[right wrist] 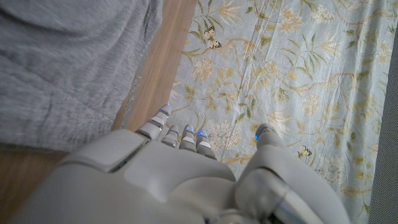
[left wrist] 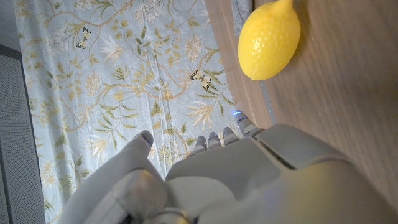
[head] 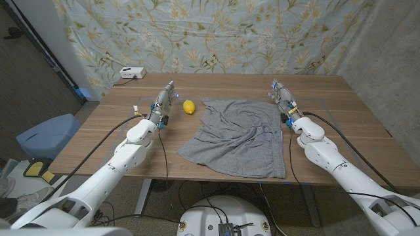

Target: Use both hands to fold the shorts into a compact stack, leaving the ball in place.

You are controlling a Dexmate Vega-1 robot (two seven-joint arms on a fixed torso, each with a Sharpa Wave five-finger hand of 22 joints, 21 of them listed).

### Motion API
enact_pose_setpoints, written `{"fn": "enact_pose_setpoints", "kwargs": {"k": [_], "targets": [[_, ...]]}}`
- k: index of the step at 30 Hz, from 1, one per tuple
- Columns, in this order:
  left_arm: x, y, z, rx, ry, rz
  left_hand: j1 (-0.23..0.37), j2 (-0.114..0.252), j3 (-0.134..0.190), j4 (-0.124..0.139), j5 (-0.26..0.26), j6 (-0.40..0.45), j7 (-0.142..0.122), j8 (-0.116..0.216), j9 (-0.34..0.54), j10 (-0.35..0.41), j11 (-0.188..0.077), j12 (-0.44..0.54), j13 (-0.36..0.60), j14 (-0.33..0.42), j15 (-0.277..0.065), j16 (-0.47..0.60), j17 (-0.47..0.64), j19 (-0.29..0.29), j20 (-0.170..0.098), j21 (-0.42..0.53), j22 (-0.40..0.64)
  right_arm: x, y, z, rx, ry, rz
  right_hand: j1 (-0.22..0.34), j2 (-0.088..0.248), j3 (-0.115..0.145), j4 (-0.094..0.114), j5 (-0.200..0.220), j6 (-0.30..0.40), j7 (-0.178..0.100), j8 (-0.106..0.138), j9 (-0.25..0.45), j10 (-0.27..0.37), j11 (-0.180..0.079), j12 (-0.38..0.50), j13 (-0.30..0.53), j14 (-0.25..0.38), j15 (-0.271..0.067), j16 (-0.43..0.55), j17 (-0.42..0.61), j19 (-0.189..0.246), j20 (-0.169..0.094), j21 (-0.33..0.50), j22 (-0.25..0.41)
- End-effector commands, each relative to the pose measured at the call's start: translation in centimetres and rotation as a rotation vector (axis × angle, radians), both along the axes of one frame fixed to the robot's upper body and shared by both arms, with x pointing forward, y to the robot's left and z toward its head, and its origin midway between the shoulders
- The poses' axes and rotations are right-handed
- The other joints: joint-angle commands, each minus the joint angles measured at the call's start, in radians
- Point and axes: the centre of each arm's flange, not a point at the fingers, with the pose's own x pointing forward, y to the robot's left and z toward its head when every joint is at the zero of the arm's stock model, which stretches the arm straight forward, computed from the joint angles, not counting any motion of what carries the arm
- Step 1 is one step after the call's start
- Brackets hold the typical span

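— Where's the cloth?
— The rumpled grey fabric shorts (head: pixel 239 137) lie spread between both hands, small yellow ball (head: pixel 189 107) beside them.
— Holding anything?
— No. Left hand (head: pixel 164 101) and right hand (head: pixel 282 97) stand empty, fingers extended.

Left hand (head: pixel 165 99) and right hand (head: pixel 281 94) seemingly empty, fingers extended.

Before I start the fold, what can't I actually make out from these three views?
- Shorts: waistband and leg openings lost in wrinkles in the head view; cut off by the edge in the right wrist view.
- Ball: top cut off by the edge in the left wrist view.
- Left hand, right hand: too small in the head view to tell whether they touch the table.
- White box: too small to identify.
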Motion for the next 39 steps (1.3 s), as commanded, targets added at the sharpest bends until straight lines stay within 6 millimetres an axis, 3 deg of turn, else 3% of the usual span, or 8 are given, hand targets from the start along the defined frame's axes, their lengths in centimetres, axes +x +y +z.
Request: {"fn": "enact_pose_setpoints", "kwargs": {"k": [1, 2, 6, 10, 30, 32, 33, 39], "targets": [[-2.4, -0.4, 0.3, 0.187, -0.124, 0.139, 0.028, 0.016, 0.018, -0.015, -0.008, -0.078, -0.011, 0.015, 0.005, -0.090, 0.003, 0.015, 0.001, -0.112, -0.004, 0.011, 0.000, -0.090, 0.024, 0.007, 0.001, -1.6, 0.4, 0.1, -0.096, -0.026, -0.054, 0.016, 0.004, 0.013, -0.004, -0.001, 0.014, 0.002, 0.007, 0.003, 0.010, 0.008, 0.010, 0.005, 0.002, 0.008, 0.006, 0.003, 0.012, 0.008, 0.006, 0.004], [-2.7, -0.5, 0.3, 0.220, -0.146, 0.162, 0.036, 0.017, 0.022, -0.020, -0.011, -0.065, -0.018, 0.016, 0.005, -0.078, -0.007, 0.017, 0.001, -0.104, -0.004, 0.011, -0.001, -0.085, 0.029, 0.005, 0.000, -1.8, 0.4, 0.1, -0.113, -0.025, -0.060, 0.017, 0.004, 0.014, -0.005, -0.002, 0.015, 0.002, 0.008, 0.003, 0.011, 0.008, 0.010, 0.005, 0.005, 0.010, 0.007, 0.003, 0.012, 0.012, 0.006, 0.004], [-4.3, -1.1, 0.4, 0.360, -0.233, 0.264, 0.057, 0.018, 0.036, -0.035, -0.021, -0.010, -0.033, 0.023, 0.006, -0.047, 0.018, 0.020, 0.001, -0.073, 0.000, 0.011, -0.001, -0.066, 0.050, 0.002, 0.000, -2.9, 0.6, 0.1, -0.188, -0.030, -0.088, 0.021, 0.004, 0.017, -0.008, -0.005, 0.017, -0.001, 0.007, 0.003, 0.014, 0.002, 0.009, 0.005, 0.007, 0.017, 0.006, 0.003, 0.006, 0.026, 0.003, 0.004], [-5.7, -1.7, 0.4, 0.460, -0.292, 0.325, 0.075, 0.017, 0.047, -0.048, -0.030, 0.019, -0.047, 0.022, 0.006, -0.015, 0.008, 0.024, 0.001, -0.043, -0.005, 0.012, -0.002, -0.050, 0.052, 0.000, 0.001, -4.1, 0.9, 0.1, -0.273, -0.031, -0.110, 0.023, 0.005, 0.019, -0.010, -0.006, 0.019, -0.002, 0.007, 0.003, 0.015, 0.002, 0.009, 0.006, 0.009, 0.018, 0.007, 0.003, 0.006, 0.029, 0.002, 0.004], [-12.8, -1.8, -0.8, 0.738, -0.376, 0.448, 0.107, 0.002, 0.061, -0.081, -0.056, 0.066, -0.066, 0.009, 0.007, 0.041, 0.015, 0.017, 0.001, -0.011, 0.007, 0.002, 0.000, -0.033, 0.070, -0.020, 0.002, -9.8, 2.5, -0.8, -0.519, -0.036, -0.133, 0.031, 0.007, 0.029, -0.016, -0.014, 0.027, -0.025, 0.007, 0.003, 0.025, 0.001, 0.006, 0.006, 0.024, 0.021, 0.009, 0.005, 0.013, 0.036, 0.003, 0.005], [-13.3, -1.9, -1.1, 0.751, -0.379, 0.455, 0.108, 0.000, 0.061, -0.083, -0.057, 0.072, -0.067, 0.010, 0.007, 0.046, 0.010, 0.018, 0.001, -0.009, 0.007, 0.002, 0.000, -0.030, 0.071, -0.021, 0.003, -10.3, 2.6, -1.1, -0.543, -0.039, -0.145, 0.033, 0.009, 0.031, -0.017, -0.015, 0.028, -0.025, 0.006, 0.003, 0.027, 0.001, 0.007, 0.006, 0.026, 0.019, 0.010, 0.005, 0.015, 0.035, 0.003, 0.005], [-13.5, -2.0, -1.2, 0.759, -0.380, 0.456, 0.110, -0.001, 0.061, -0.087, -0.059, 0.075, -0.068, 0.008, 0.007, 0.054, -0.011, 0.017, 0.001, -0.005, 0.007, 0.001, 0.000, -0.028, 0.074, -0.023, 0.003, -10.6, 2.6, -1.2, -0.553, -0.041, -0.151, 0.034, 0.009, 0.031, -0.018, -0.015, 0.030, -0.025, 0.007, 0.003, 0.028, 0.002, 0.007, 0.006, 0.026, 0.018, 0.009, 0.005, 0.015, 0.035, 0.004, 0.005], [-15.1, -2.4, -2.0, 0.853, -0.395, 0.481, 0.116, -0.004, 0.063, -0.096, -0.062, 0.103, -0.076, 0.011, 0.007, 0.082, -0.015, 0.019, 0.001, 0.011, -0.003, 0.002, 0.000, -0.015, 0.080, -0.026, 0.003, -12.9, 2.6, -2.0, -0.619, -0.049, -0.201, 0.041, 0.011, 0.037, -0.023, -0.016, 0.036, -0.028, 0.008, 0.003, 0.034, -0.001, 0.007, 0.006, 0.030, 0.016, 0.009, 0.004, 0.016, 0.039, 0.003, 0.005]]}}
